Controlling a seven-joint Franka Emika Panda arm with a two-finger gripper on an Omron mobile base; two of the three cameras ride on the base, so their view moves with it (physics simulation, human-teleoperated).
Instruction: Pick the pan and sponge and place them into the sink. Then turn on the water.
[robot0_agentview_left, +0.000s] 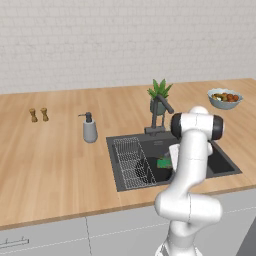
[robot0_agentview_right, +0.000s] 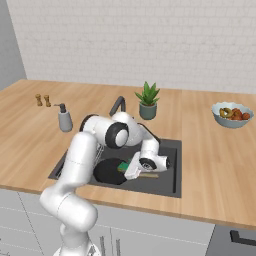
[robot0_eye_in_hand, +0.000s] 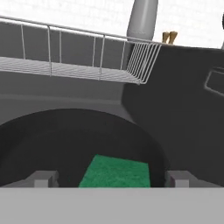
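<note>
1. You are at the end of the sponge step, as far as one moment can show. In the hand view the gripper (robot0_eye_in_hand: 111, 178) has its tips spread wide at the bottom corners of the frame, pinching nothing, and the green sponge (robot0_eye_in_hand: 116, 173) lies loose between them on the black pan (robot0_eye_in_hand: 78, 140).
2. Pan (robot0_agentview_right: 111, 171) and sponge (robot0_agentview_right: 123, 165) both sit inside the sink (robot0_agentview_right: 172, 167), at centre frame in the right base view; the pan's wooden handle points right along the basin floor.
3. No stream shows at the faucet (robot0_agentview_left: 162, 107), so the water is probably your remaining job. You will likely need to lift the hand clear of the basin and bring it up to the lever without catching the wire dish rack (robot0_agentview_left: 129, 162).
4. Left to right along the wooden counter (robot0_agentview_left: 50, 160) in the left base view: two small brown shakers (robot0_agentview_left: 38, 115), the soap pump bottle (robot0_agentview_left: 89, 128), the sink, a potted plant (robot0_agentview_left: 159, 97) behind the faucet, and a fruit bowl (robot0_agentview_left: 225, 98) at upper right.
5. A white brick wall (robot0_agentview_left: 125, 40) closes the top; grey cabinet fronts (robot0_agentview_left: 100, 230) run below.
</note>
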